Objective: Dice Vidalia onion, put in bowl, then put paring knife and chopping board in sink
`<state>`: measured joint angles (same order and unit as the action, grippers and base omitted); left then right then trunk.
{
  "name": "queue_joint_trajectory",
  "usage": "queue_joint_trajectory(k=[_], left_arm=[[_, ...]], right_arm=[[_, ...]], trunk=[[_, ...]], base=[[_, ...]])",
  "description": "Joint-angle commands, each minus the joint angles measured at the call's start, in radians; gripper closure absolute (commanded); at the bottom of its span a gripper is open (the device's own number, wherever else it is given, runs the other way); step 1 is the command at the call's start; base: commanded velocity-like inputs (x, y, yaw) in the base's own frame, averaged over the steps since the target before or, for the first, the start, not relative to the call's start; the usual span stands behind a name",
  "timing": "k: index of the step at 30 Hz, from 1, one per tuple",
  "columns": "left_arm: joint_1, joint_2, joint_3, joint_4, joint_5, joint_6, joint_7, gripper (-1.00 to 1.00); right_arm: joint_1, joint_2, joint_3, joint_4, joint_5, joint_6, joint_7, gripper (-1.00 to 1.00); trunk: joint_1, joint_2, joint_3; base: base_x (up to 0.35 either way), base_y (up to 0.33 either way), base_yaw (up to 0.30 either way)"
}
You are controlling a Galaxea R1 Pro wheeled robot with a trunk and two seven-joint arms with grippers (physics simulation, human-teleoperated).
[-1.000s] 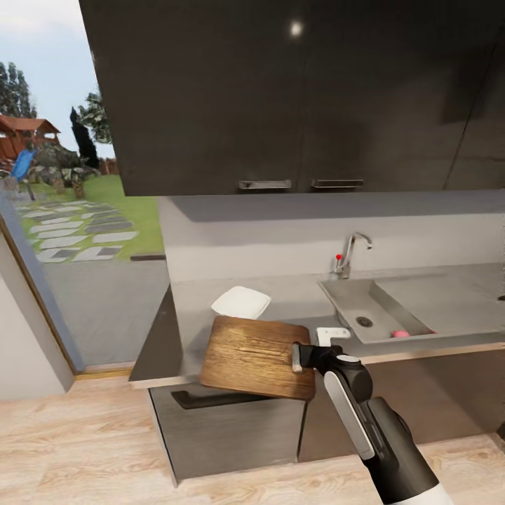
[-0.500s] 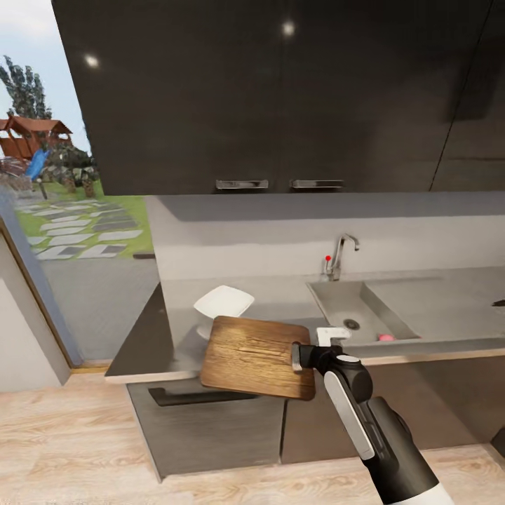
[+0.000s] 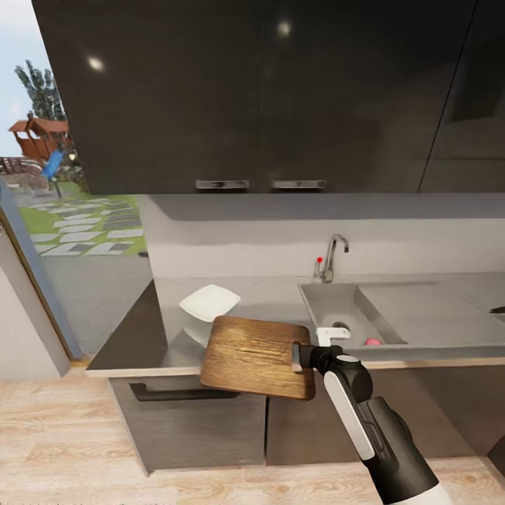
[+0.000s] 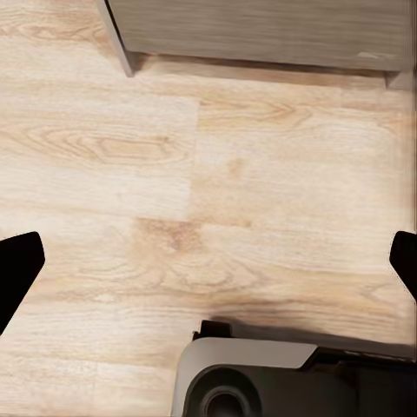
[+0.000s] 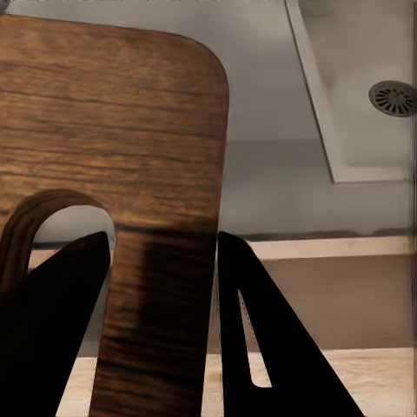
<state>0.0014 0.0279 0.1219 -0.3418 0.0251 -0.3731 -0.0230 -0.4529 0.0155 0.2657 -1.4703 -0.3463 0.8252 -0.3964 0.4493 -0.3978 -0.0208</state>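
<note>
My right gripper point(image 3: 297, 356) is shut on the chopping board point(image 3: 256, 358), a dark brown wooden board held level in front of the countertop's front edge. In the right wrist view the two dark fingers point(image 5: 261, 334) clamp the chopping board point(image 5: 113, 130) right beside its oval slot. The white square bowl point(image 3: 209, 303) sits on the counter behind the board. The grey sink point(image 3: 330, 303) lies to the right, and the small pinkish Vidalia onion point(image 3: 372, 342) rests in its near corner. My left gripper point(image 4: 208, 265) hangs open over the wooden floor. The paring knife is only partly in view.
A chrome tap point(image 3: 330, 256) with a red-tipped lever stands behind the sink, with the drainboard point(image 3: 421, 308) to its right. Dark wall cupboards point(image 3: 266, 91) hang over the counter. A window point(image 3: 56, 203) is at the left. A dark tip point(image 3: 498, 309) shows at the counter's right edge.
The camera has moved: counter, bowl and sink have slid leftwards in the picture. My right arm and the board keep the same place in view, the grip unchanged.
</note>
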Motion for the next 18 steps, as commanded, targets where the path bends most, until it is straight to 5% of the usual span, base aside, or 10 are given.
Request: queue_joint_trajectory(k=[1, 18], left_arm=[[0.000, 0.000, 0.002, -0.002, 0.003, -0.001, -0.003, -1.00], [0.000, 0.000, 0.002, -0.002, 0.003, -0.001, -0.002, -1.00]], right_arm=[[-0.001, 0.000, 0.001, -0.001, -0.011, 0.002, -0.010, 1.00], [-0.001, 0.000, 0.001, -0.001, -0.010, 0.002, -0.010, 1.00]], trunk=[[0.001, -0.002, -0.002], [0.001, -0.002, -0.004]], base=[[0.000, -0.221, 0.085], [0.000, -0.068, 0.078]])
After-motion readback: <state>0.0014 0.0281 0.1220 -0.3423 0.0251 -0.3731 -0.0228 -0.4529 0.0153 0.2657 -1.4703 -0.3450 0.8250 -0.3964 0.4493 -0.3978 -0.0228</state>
